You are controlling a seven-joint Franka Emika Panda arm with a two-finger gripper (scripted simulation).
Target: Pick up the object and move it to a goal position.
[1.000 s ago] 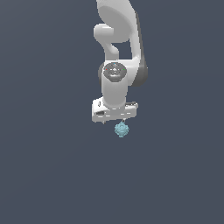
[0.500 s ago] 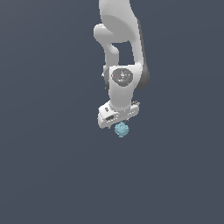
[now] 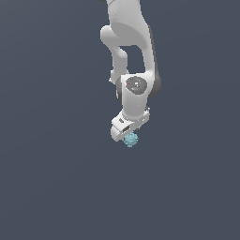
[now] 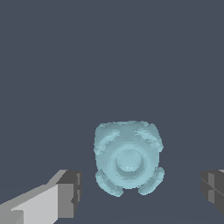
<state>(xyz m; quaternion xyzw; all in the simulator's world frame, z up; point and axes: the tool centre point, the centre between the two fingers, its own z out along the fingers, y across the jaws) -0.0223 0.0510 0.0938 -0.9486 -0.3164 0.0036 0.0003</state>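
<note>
The object (image 4: 127,162) is a small pale teal-blue knobbly lump lying on the dark grey floor. In the wrist view it sits between my two fingers, with a clear gap on each side. One grey finger pad (image 4: 70,194) and the other (image 4: 214,190) stand wide apart, so my gripper (image 4: 142,192) is open and touches nothing. In the exterior view the white hand of the gripper (image 3: 127,133) hangs tilted just over the object (image 3: 131,139), which peeks out below it; the fingertips themselves do not show there.
The white arm (image 3: 133,56) comes down from the top of the exterior view. A flat, uniform dark grey floor (image 3: 56,178) lies all around, and no other objects are in sight.
The hand has come down closer to the object and tilted more. The object has stayed where it was.
</note>
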